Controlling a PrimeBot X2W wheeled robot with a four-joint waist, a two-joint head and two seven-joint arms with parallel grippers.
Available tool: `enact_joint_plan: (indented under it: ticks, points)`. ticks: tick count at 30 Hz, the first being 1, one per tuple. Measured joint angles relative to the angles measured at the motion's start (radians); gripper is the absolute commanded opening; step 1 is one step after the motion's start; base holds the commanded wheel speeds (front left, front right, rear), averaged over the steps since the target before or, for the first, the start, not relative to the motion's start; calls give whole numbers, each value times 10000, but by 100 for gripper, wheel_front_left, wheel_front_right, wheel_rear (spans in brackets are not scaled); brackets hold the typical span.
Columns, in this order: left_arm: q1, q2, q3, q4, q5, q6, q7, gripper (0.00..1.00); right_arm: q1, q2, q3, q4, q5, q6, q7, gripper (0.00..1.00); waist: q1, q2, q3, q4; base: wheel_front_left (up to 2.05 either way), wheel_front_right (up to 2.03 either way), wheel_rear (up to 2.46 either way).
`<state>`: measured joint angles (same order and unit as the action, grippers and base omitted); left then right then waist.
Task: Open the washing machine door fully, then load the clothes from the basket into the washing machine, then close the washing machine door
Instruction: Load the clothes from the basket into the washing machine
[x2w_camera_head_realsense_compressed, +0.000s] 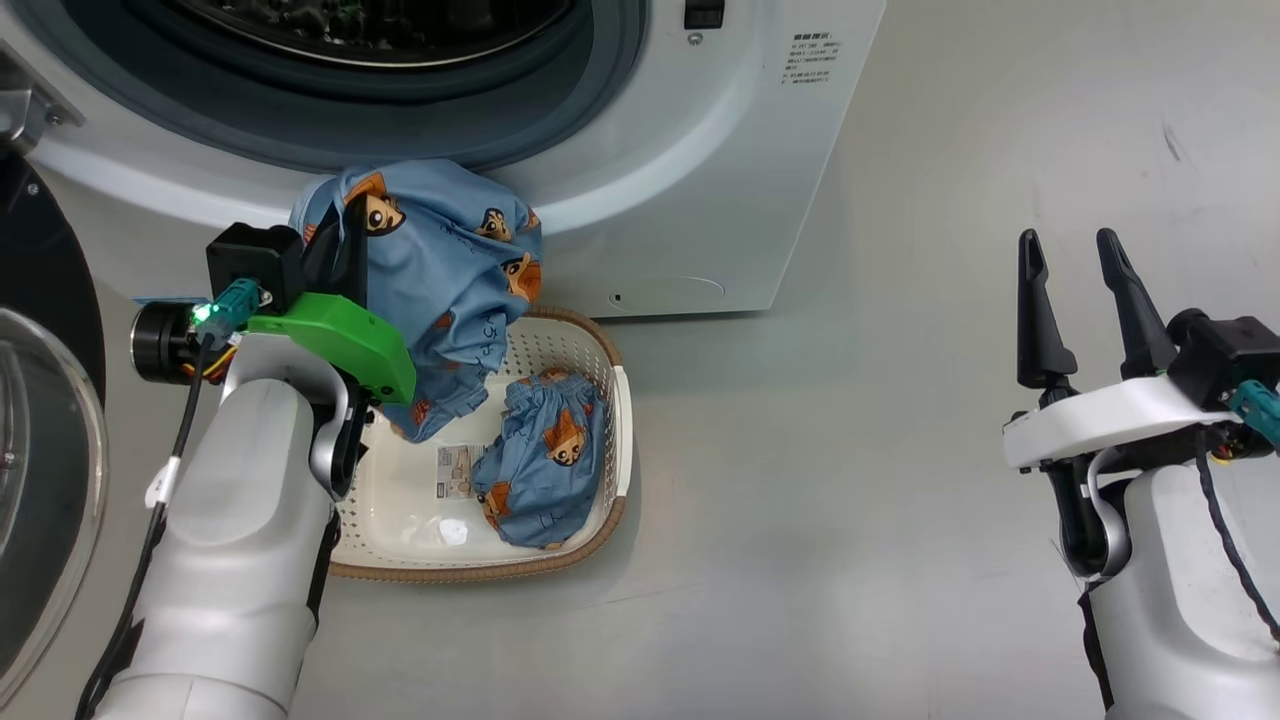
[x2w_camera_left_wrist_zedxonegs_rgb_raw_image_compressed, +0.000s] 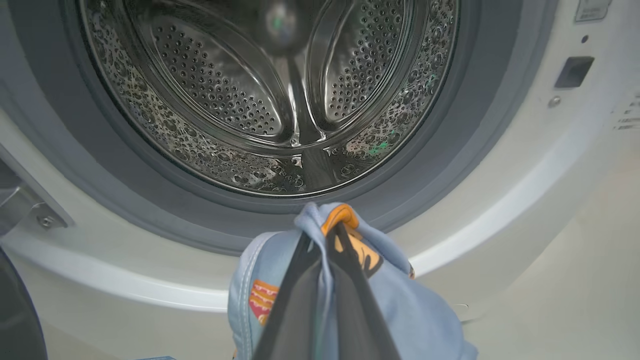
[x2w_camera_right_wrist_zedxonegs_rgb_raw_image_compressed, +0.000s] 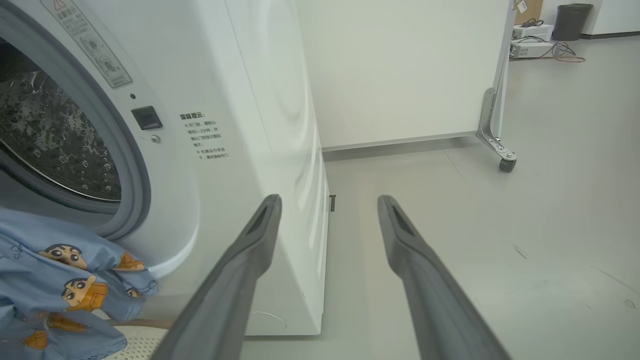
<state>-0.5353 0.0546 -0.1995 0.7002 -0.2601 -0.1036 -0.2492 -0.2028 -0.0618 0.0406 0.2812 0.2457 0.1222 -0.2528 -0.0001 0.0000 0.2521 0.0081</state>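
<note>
The clothes (x2w_camera_head_realsense_compressed: 450, 270) are light blue, printed with orange-brown cartoon figures (the same print on both pieces). The basket (x2w_camera_head_realsense_compressed: 400, 500) is cream-white, dotted with small holes, its rim brown and woven-looking. The washer (x2w_camera_head_realsense_compressed: 760, 150) is white, with a grey ring around a shiny steel drum (x2w_camera_left_wrist_zedxonegs_rgb_raw_image_compressed: 240, 100) patterned with rows of holes. The door (x2w_camera_head_realsense_compressed: 45, 300) has a glossy black rim and clear glass. The left gripper (x2w_camera_left_wrist_zedxonegs_rgb_raw_image_compressed: 324, 239) is black with a bright green bracket (x2w_camera_head_realsense_compressed: 340, 340); the right gripper (x2w_camera_head_realsense_compressed: 1070, 245) is black on white. The floor (x2w_camera_head_realsense_compressed: 900, 450) is pale grey.

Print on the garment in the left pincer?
The garment is light blue, printed with orange-brown cartoon figures; it shows best in the head view.
</note>
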Motion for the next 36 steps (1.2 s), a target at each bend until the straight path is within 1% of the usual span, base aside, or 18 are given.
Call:
enact_joint_plan:
  ticks: [5,11,27,36]
  points:
    - [408,58,96,-782,186,100,0,0,200,-13,0,42,8,0,0,100,0,0,-349,74,0,0,0]
    - [1205,314,382,-1471,238,267,0,0,290,-29,58,77,17,0,0,100,0,0,-761,140,0,0,0]
    - [3091,518,970,-3225,309,518,-2,0,848,-111,86,105,79,0,0,100,0,0,-1724,89,0,0,0]
    - [4127,527,1166,-3664,309,616,0,0,1121,-138,92,148,94,0,0,100,0,0,-2161,14,0,0,0]
